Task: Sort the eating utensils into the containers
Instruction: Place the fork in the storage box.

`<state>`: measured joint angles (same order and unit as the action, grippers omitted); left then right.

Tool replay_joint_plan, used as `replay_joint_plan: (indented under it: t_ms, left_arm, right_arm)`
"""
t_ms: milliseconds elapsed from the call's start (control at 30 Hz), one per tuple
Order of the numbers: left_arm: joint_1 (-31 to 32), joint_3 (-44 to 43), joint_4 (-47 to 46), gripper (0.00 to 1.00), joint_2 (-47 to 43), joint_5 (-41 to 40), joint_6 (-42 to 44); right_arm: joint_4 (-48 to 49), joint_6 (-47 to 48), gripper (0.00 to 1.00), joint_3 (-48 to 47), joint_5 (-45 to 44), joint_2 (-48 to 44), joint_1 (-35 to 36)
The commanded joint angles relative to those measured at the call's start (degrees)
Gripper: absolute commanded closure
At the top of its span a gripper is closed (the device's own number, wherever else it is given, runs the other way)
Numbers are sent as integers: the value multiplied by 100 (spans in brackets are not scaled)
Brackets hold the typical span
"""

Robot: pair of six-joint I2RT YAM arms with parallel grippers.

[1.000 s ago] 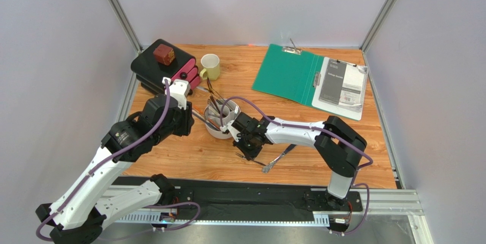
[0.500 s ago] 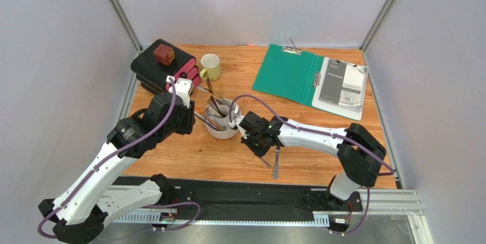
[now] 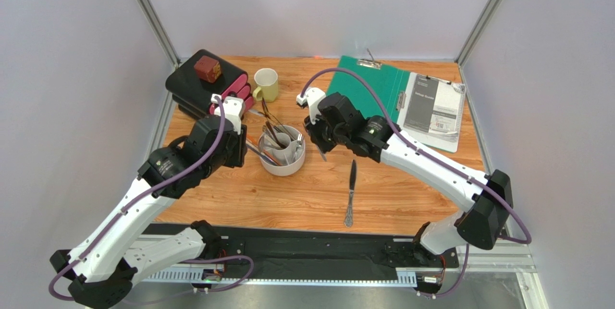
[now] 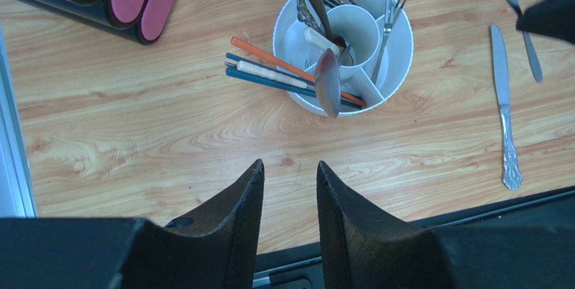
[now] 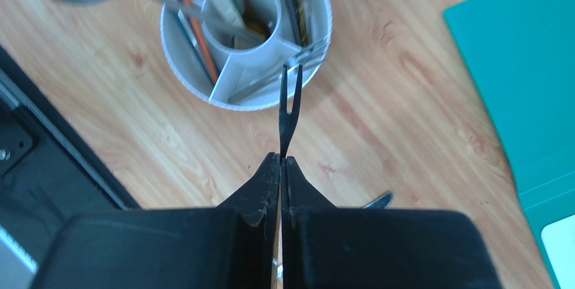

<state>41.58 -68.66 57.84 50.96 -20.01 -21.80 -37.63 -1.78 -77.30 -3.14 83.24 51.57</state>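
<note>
Right end effector [image 5: 282, 167]: closed on dark fork [image 5: 289, 107], tines toward white holder [image 5: 196, 85] | Left end effector [image 4: 290, 167]: parted, empty, near the white holder.

The left arm [image 3: 133, 212] rises from the lower left of the top view and bends toward the centre. The left gripper [image 4: 290, 166] hangs with its jaws parted, holding nothing. The right arm [image 3: 426, 165] folds at an elbow at the lower right and stretches up-left to the centre. The right gripper [image 5: 280, 162] is pinched tight on a fork [image 5: 289, 100], tines pointing away from the wrist.
</note>
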Motion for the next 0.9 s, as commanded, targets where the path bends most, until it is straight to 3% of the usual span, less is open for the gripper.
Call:
replay_joint_plan:
  t_ms: [0,200,333,867]
  left_arm:
    - [-19,-7,-63,60,10,-99,1]
    - [-19,-24,130,59,-60,-258,-26]
    - [-10,28,157,60,-147,-310,-70]
    - [-19,274,359,60,-517,-196,-149]
  right_arm:
    - [756,161,100,-513,-29,499,-252]
    - [941,-32,100,-1401,-29,1431,-358]
    - [924,-654,100,-1622,-55,1625,-350]
    - [1688,-1808,100,-532,-126,1546,-279]
